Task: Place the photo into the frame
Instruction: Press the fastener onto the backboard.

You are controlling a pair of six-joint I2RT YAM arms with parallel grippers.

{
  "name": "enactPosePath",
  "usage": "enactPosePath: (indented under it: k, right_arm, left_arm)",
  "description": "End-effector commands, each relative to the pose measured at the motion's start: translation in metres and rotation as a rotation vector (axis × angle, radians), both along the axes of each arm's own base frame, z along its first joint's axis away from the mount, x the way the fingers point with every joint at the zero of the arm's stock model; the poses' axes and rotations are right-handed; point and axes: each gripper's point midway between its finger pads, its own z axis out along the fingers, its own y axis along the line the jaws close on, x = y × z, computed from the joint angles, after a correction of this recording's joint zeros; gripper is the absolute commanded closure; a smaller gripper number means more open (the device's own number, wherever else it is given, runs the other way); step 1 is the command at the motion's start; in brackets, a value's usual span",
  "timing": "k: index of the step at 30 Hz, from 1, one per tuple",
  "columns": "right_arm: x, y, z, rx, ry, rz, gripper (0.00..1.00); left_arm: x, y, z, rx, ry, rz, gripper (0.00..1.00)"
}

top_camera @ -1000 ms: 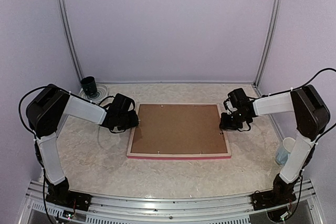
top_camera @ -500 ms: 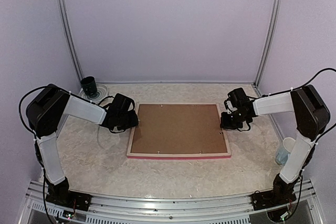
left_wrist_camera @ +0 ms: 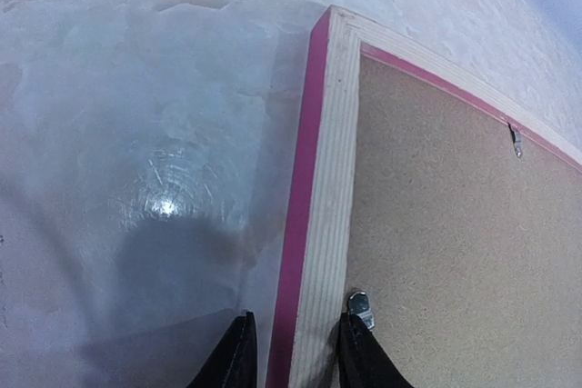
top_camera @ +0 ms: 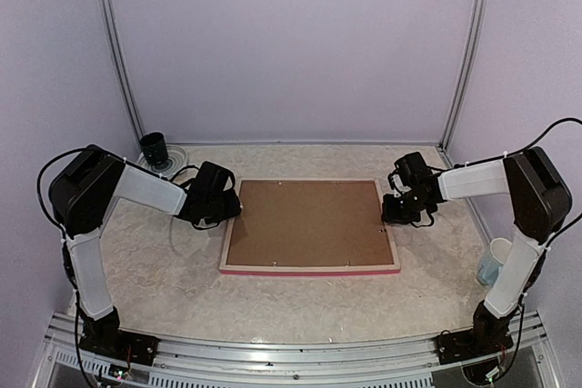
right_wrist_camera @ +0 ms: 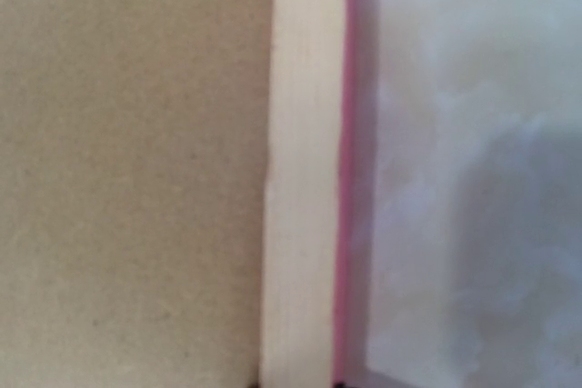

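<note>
The frame lies face down on the table, its pale wood back up and its pink edge showing along the front. A brown backing board fills it. The photo is out of view. My left gripper is open astride the frame's left rail: one finger is on the board side by a metal tab, the other just outside the pink edge. My right gripper is at the right rail. Its fingertips sit tight against both sides, shut on the frame.
A dark cup stands at the back left corner on a clear disc. A white cup with blue marks stands at the right edge by the right arm. A second metal tab sits on the board's far rim.
The left arm's upper link has shifted slightly to the right. The frame and the right arm have stayed where they were.
</note>
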Motion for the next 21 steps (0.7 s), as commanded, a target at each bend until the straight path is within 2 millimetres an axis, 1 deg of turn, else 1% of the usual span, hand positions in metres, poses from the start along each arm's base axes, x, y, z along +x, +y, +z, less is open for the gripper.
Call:
enactPosePath:
  k: [1, 3, 6, 8, 10, 14, 17, 19, 21]
  right_arm:
    - [-0.011, 0.006, -0.004, -0.015, 0.031, 0.067, 1.00]
    - [-0.010, 0.006, -0.002, -0.009, 0.025, 0.068, 1.00]
    - [-0.009, 0.008, 0.000, 0.000, 0.021, 0.069, 1.00]
    - [-0.009, 0.008, -0.001, 0.001, 0.023, 0.071, 1.00]
    - [-0.009, 0.009, -0.002, 0.002, 0.026, 0.071, 1.00]
    - [-0.010, 0.010, -0.004, 0.010, 0.031, 0.072, 1.00]
    - [-0.009, 0.011, -0.003, 0.015, 0.029, 0.074, 1.00]
    - [-0.009, 0.011, -0.002, 0.013, 0.028, 0.073, 1.00]
    - [-0.009, 0.011, -0.003, 0.011, 0.028, 0.074, 1.00]
  left_arm:
    - [-0.030, 0.021, -0.030, 0.071, 0.114, 0.021, 0.69]
    - [-0.027, 0.021, -0.018, 0.072, 0.089, 0.017, 0.69]
    - [-0.019, 0.017, -0.004, 0.082, 0.063, -0.002, 0.62]
    - [-0.014, 0.013, 0.002, 0.081, 0.049, -0.016, 0.58]
    - [-0.010, 0.009, 0.006, 0.069, 0.044, -0.024, 0.56]
    - [-0.004, 0.002, 0.004, 0.046, 0.050, -0.043, 0.56]
    - [-0.002, -0.003, -0.002, 0.045, 0.065, -0.053, 0.56]
    - [-0.005, 0.002, -0.006, 0.053, 0.071, -0.037, 0.56]
    - [-0.008, 0.009, -0.003, 0.060, 0.055, -0.008, 0.56]
